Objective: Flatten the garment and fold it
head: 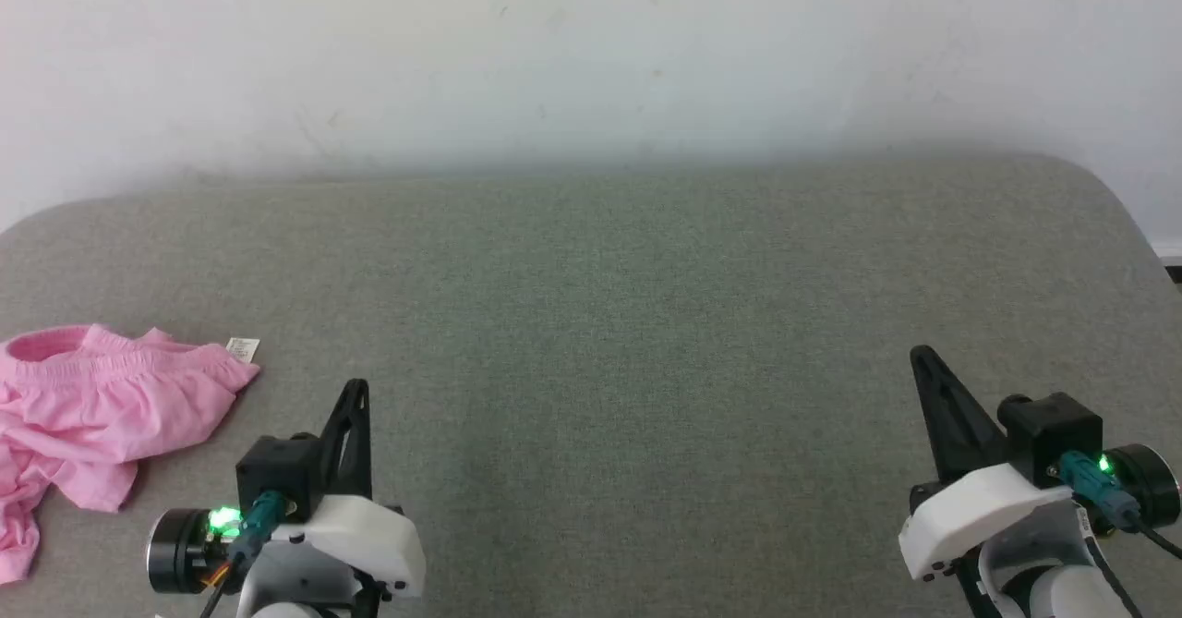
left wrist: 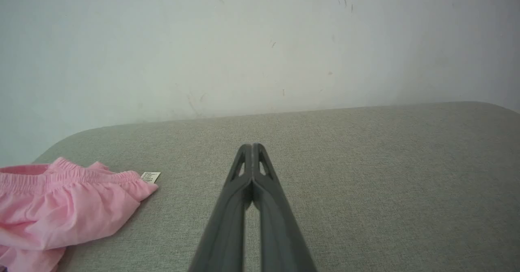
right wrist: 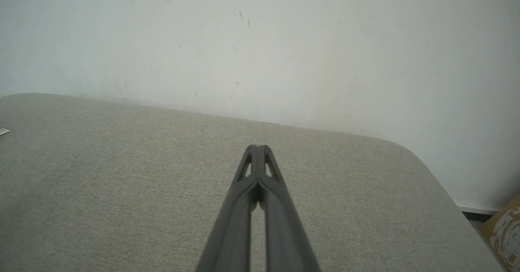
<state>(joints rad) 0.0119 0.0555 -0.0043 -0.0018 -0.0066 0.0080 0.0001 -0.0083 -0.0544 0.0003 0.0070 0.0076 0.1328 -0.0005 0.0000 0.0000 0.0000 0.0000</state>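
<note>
The small light-pink thin cotton garment (head: pixel 102 415) lies in a crumpled heap at the far left of the big grey cloth-covered pad (head: pixel 600 322). It is close to the pad's left side & partly cut off by the edge of the head view. It is not flat. It has lots of wrinkles, & one bit trails down toward the robot. Its bunchy stretchy waistband (head: pixel 55 348) is on the side toward the wall, w/ an open loop at the far left. A small white label (head: pixel 243 349) sticks out at the garment's right corner & lies on the pad. The print on it is too tiny to read.

The left gripper (head: pixel 358 387) is near the garment, just to its right & a bit closer to the robot, not touching it. Its two long dark fingers are pressed together at the tips w/ nothing btw them. The left wrist view shows that well, w/ the garment (left wrist: pixel 61 211) off to one side.

The right gripper (head: pixel 921 357) is way over on the right, well apart from the garment. Its fingers are pressed together too & hold nothing. Both grippers are over bare pad. A green light glows on each wrist.

Behind the pad is a plain white wall (head: pixel 591 45) w/ small dark marks. In the right wrist view a brown cardboard box (right wrist: pixel 503 231) w/ white print peeks in past the pad's right corner.
</note>
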